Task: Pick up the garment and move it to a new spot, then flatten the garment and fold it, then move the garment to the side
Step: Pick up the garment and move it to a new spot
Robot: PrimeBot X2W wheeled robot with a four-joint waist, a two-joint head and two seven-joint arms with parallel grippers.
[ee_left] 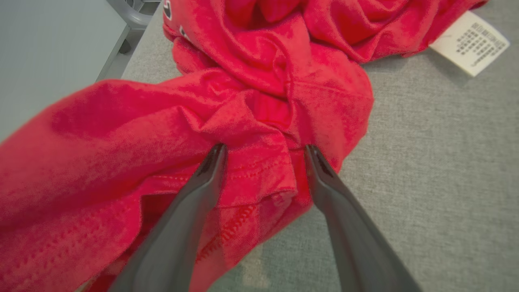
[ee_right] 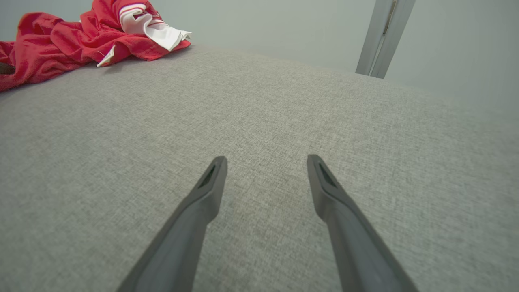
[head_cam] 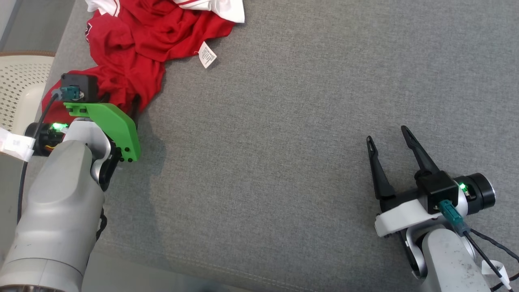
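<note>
A crumpled red garment (head_cam: 134, 36) with white trim and a white care label (head_cam: 207, 54) lies at the far left corner of the grey fabric surface (head_cam: 284, 121). My left gripper (head_cam: 121, 101) is pushed into its near end, mostly hidden under a green bracket. In the left wrist view this gripper (ee_left: 265, 149) is open, its fingers straddling a stitched hem fold of the garment (ee_left: 259, 81) without closing on it. My right gripper (head_cam: 387, 135) rests open over bare fabric at the lower right, far from the garment (ee_right: 61, 44), with nothing between its fingers (ee_right: 266, 159).
A cream perforated basket (head_cam: 20, 81) stands past the surface's left edge. The surface's front seam runs along the bottom of the head view. A grey metal post (ee_right: 383, 36) rises beyond the far edge. The garment's left part hangs near the surface's left edge.
</note>
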